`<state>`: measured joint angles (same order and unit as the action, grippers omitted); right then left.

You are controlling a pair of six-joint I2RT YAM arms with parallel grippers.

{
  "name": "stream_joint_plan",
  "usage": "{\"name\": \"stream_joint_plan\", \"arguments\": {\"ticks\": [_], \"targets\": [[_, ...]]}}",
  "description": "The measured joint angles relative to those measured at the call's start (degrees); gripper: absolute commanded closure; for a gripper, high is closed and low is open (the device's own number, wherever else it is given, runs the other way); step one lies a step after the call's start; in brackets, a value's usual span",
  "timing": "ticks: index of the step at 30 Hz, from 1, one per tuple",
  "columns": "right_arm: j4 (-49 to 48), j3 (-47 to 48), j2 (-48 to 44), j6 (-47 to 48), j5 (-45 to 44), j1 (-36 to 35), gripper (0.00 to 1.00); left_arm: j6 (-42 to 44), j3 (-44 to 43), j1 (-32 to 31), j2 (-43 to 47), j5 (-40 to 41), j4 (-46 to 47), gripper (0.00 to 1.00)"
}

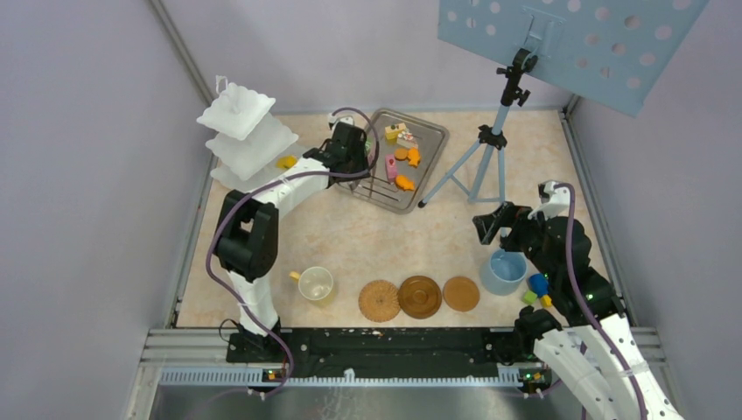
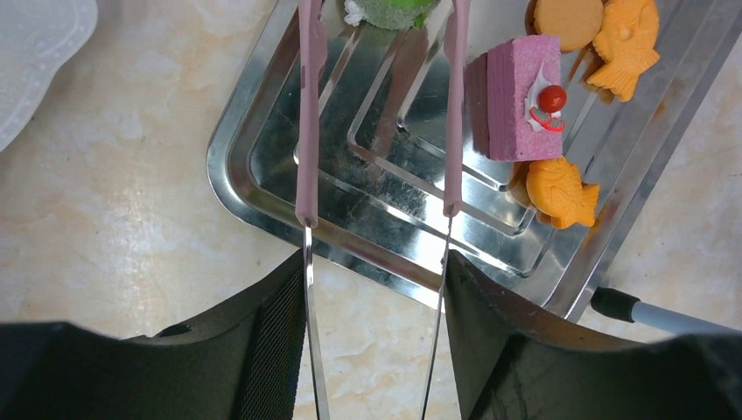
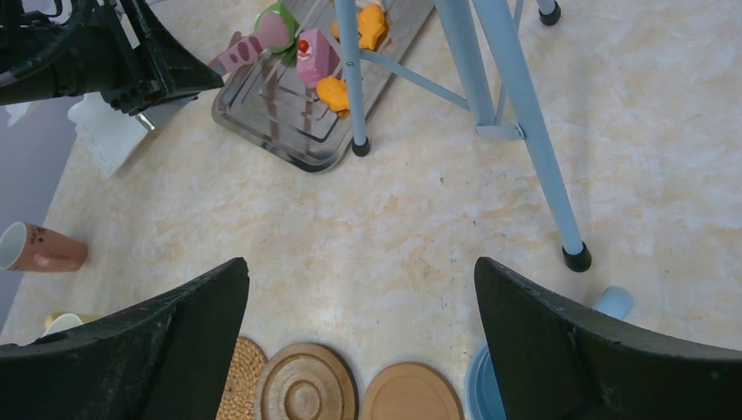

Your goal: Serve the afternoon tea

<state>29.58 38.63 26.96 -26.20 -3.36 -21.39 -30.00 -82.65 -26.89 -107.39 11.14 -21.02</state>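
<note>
Left fingers [image 2: 262, 341] were closed onto the pink tongs [image 2: 308, 114], whose arms straddled the green swirl roll [image 2: 394, 10] at the steel tray's [image 2: 254, 192] far end. I'd squeeze gently and lift straight up, staying clear of the pink slice [image 2: 521, 96]. Right fingers [image 3: 175, 332] hung wide open, empty.

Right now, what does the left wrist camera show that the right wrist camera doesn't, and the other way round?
Only the left wrist view shows the left gripper from inside, clamping the metal arms of the pink tongs. Only the right wrist view shows the three coasters, a brown cup standing upright, and the open right gripper. Both show the metal tray, the pink slice, the green roll, fish-shaped orange biscuits and the tongs' pink tips.
</note>
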Motion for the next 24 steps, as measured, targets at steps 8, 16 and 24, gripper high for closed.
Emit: {"name": "stream_joint_plan", "arguments": {"ticks": [8,16,24], "targets": [[0.00,-0.02,0.00,0.00,-0.02,0.00,0.02,1.03,-2.45,0.02,-2.40,1.16,0.07,0.40],[0.00,-0.02,0.02,0.00,-0.02,0.00,0.02,1.86,-4.20,-0.02,-5.29,1.77,0.02,0.44],[0.00,-0.02,0.07,0.00,-0.04,0.00,0.02,3.39,-6.19,-0.04,-7.04,2.25,0.02,0.56]]}}
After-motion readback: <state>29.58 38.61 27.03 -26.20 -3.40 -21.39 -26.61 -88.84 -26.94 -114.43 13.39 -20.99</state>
